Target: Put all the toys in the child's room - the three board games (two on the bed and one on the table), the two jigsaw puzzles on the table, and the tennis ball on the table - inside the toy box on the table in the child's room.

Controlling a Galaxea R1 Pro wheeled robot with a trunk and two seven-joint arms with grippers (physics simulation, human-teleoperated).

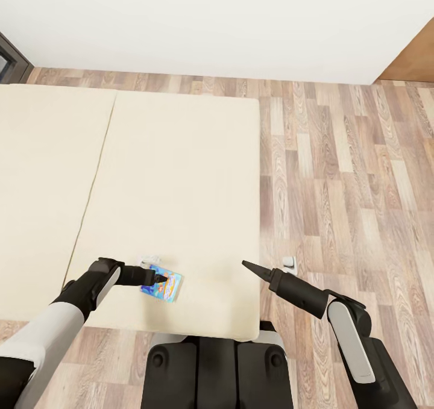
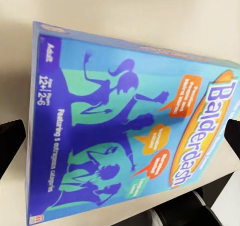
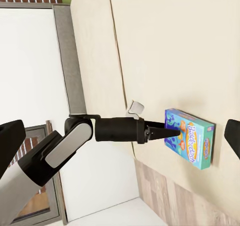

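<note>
Balderdash board game [image 1: 161, 285] lying flat near the bed's [image 1: 181, 174] front edge; we're hovering our left gripper [image 1: 158, 280] over it, fingers spread wide, empty. Right gripper [image 1: 248, 266] beside it, also open.

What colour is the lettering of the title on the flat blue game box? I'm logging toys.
White, on the flat blue game box; clearest in the left wrist view.

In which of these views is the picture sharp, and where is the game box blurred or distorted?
Head view: even, flat light, the blue board game small but crisp on the bed. Left wrist view: the box is very near, soft and skewed by perspective, though "Balderdash" reads. Right wrist view: sharp, the left gripper over the box, with little shadow.
</note>
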